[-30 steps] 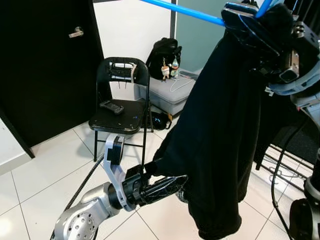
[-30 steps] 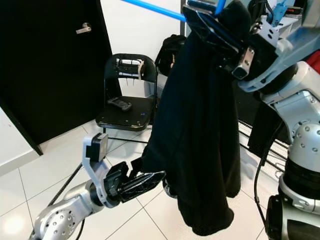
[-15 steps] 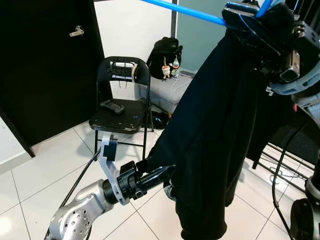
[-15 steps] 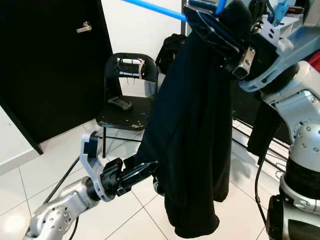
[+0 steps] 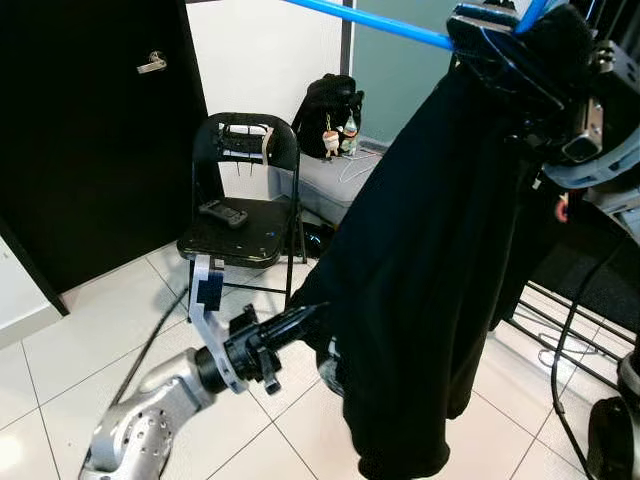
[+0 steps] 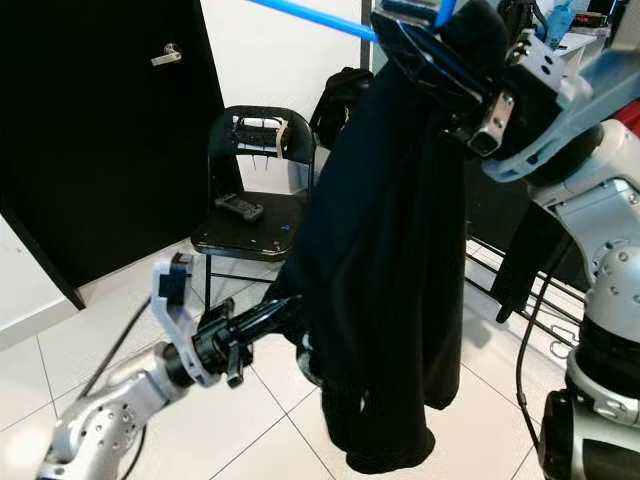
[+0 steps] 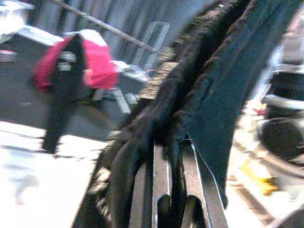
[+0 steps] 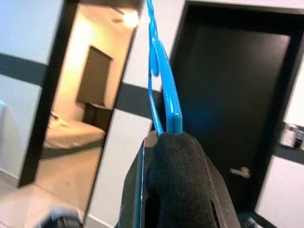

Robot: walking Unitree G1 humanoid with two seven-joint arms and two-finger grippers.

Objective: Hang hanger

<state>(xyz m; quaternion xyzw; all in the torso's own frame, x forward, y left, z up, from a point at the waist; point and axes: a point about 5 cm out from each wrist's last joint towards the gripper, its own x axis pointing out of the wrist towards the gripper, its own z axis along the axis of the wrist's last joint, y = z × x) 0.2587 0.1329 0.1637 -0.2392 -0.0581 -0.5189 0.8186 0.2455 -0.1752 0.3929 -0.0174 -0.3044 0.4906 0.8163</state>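
Observation:
A blue hanger (image 5: pixel 370 22) is held high at the upper right, and a black garment (image 5: pixel 440 250) is draped over it, hanging down almost to the floor. My right gripper (image 5: pixel 505 55) is shut on one end of the hanger, with black cloth bunched between its fingers (image 8: pixel 137 190). The hanger's blue frame (image 8: pixel 164 95) rises just beyond them. My left gripper (image 5: pixel 305 318) reaches in from the lower left and is shut on the garment's left edge. A fold of the cloth (image 7: pixel 142 137) lies pinched between its fingers (image 7: pixel 161 190).
A black folding chair (image 5: pixel 240 210) with a remote (image 5: pixel 223 213) on its seat stands behind my left arm, beside a black door (image 5: pixel 90 130). A backpack (image 5: pixel 328 110) rests on a grey box (image 5: pixel 340 185). A rack's base bars (image 5: pixel 560 340) cross the white tile floor at right.
My left gripper has drawn back to the left, keeping its hold on the garment. The garment's lower part has swung left with it. The right gripper and hanger have stayed put.

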